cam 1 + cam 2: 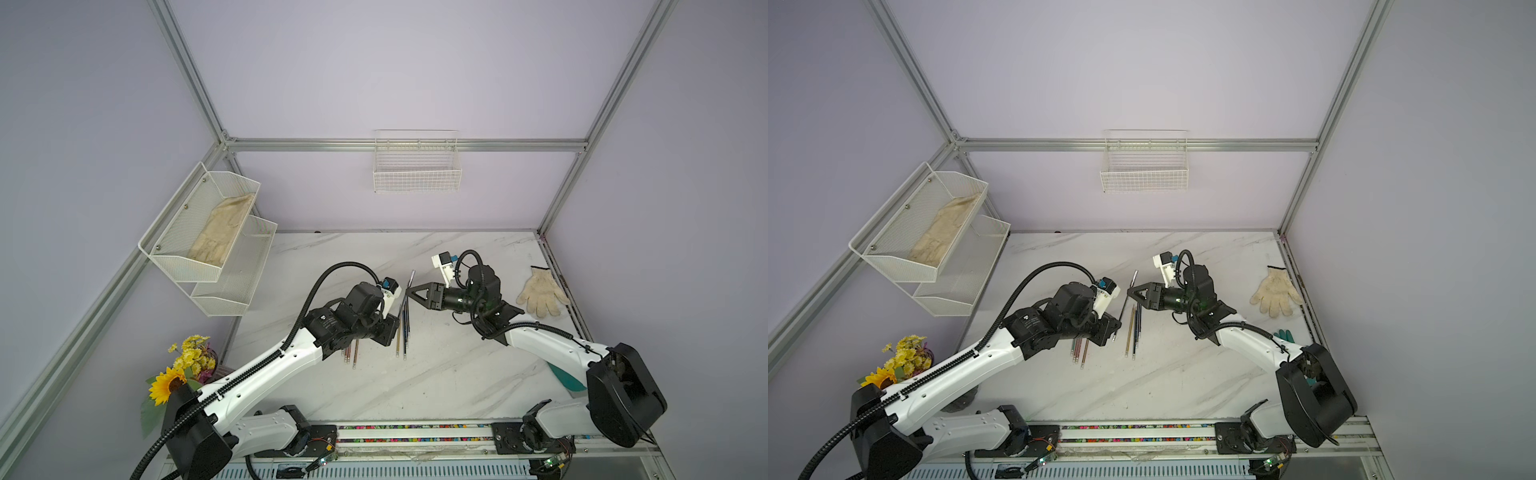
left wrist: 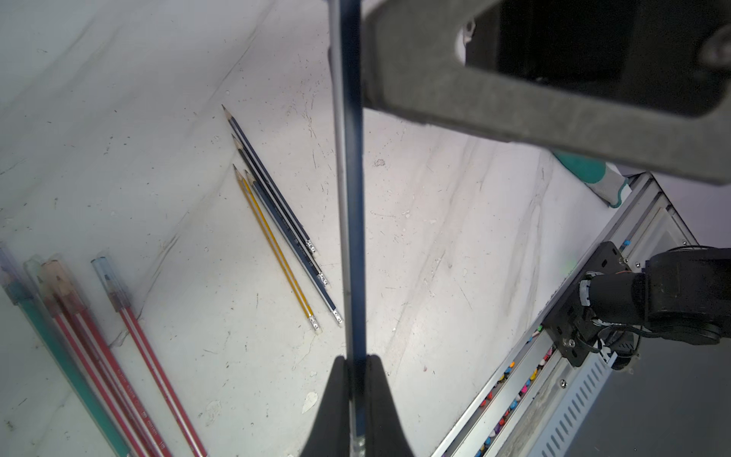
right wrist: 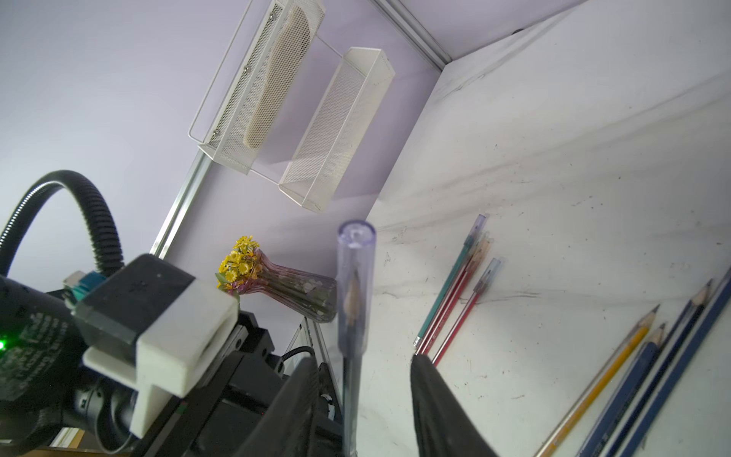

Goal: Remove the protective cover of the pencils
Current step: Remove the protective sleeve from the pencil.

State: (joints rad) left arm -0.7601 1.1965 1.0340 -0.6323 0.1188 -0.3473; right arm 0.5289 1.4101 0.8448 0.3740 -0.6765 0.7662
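At mid-worktop [image 1: 436, 386], between the two arms, we note one dark blue pencil [image 2: 352, 198] raised off the surface. The left fingers [image 2: 332, 403] are clenched on its shaft. Its sharpened tip sits inside a clear cap [image 3: 356, 273]. The right fingers [image 3: 439, 411] stand parted on either side of the shaft just below the cap, with a gap on each side, grasping nothing. Four bare pencils [image 2: 277, 221], three dark blue and one yellow, lie side by side on the worktop. Several capped pencils [image 2: 79, 336], teal and red, lie near them, partly under the left arm in both top views. A pale glove [image 1: 542, 293] lies well apart.
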